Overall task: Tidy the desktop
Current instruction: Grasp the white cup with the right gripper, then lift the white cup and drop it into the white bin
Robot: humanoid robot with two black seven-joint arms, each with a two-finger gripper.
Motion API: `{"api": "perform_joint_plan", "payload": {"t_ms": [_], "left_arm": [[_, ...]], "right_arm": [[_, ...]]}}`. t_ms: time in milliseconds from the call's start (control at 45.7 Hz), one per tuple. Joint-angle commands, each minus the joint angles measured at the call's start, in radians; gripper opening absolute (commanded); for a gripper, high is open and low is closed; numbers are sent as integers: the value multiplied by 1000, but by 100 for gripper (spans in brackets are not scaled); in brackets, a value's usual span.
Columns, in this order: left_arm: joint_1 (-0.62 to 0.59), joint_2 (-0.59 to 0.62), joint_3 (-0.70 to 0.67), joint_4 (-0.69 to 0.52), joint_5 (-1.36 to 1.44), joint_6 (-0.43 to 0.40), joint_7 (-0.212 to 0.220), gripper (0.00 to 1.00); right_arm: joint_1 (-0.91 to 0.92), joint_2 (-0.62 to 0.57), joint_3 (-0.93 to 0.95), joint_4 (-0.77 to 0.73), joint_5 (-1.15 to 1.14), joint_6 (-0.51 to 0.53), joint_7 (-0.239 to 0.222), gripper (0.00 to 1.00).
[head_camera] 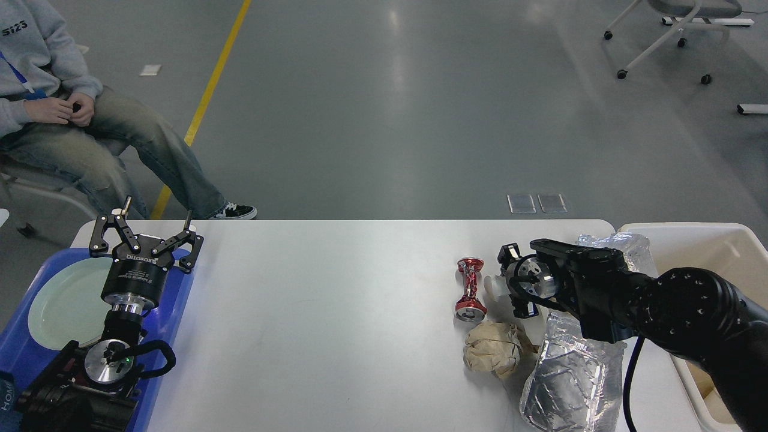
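The biggest thing is our desktop [336,324], a wide white top that fills the lower half of the frame from left to right. At the lower right our right arm [690,318] comes in, thick and black. A cream bin [690,235] sits at the right edge, just beside the desktop. At the lower left a blue tray [174,300] holds a pale green plate [60,300]. A crinkly foil bag [570,378] lies at the lower right of the desktop, partly under our right arm.

Our left gripper [153,231] stands over the blue tray with its two fingers spread wide apart, holding nothing. Our right gripper [510,279] points mostly down at the right middle of the frame. It is dark and seen from the side, so we cannot tell if its fingers are apart or together.

A brown paper ball [492,354] sits just left of the foil bag. A squashed red can [470,289] lies just above the ball and near the right gripper. A person [72,114] sits at the upper left, off the desktop.
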Motion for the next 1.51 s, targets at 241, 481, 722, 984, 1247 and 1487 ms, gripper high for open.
{"api": "perform_joint_plan", "payload": {"t_ms": [241, 481, 722, 984, 1247, 1487], "left_arm": [[0, 0, 0, 0, 0, 0, 0, 96], [0, 0, 0, 0, -1, 0, 0, 96], [0, 0, 0, 0, 0, 0, 0, 96], [0, 0, 0, 1, 0, 0, 0, 96], [0, 0, 0, 1, 0, 0, 0, 96], [0, 0, 0, 0, -1, 0, 0, 96]], "right_arm": [[161, -123, -21, 211, -52, 0, -2, 0], [467, -263, -205, 547, -158, 64, -27, 0], [779, -311, -432, 694, -367, 435, -13, 0], [1127, -413, -558, 908, -699, 690, 153, 0], [1348, -495, -597, 1072, -908, 788, 211, 0], [1316, -582, -664, 1061, -948, 768, 205, 0]]}}
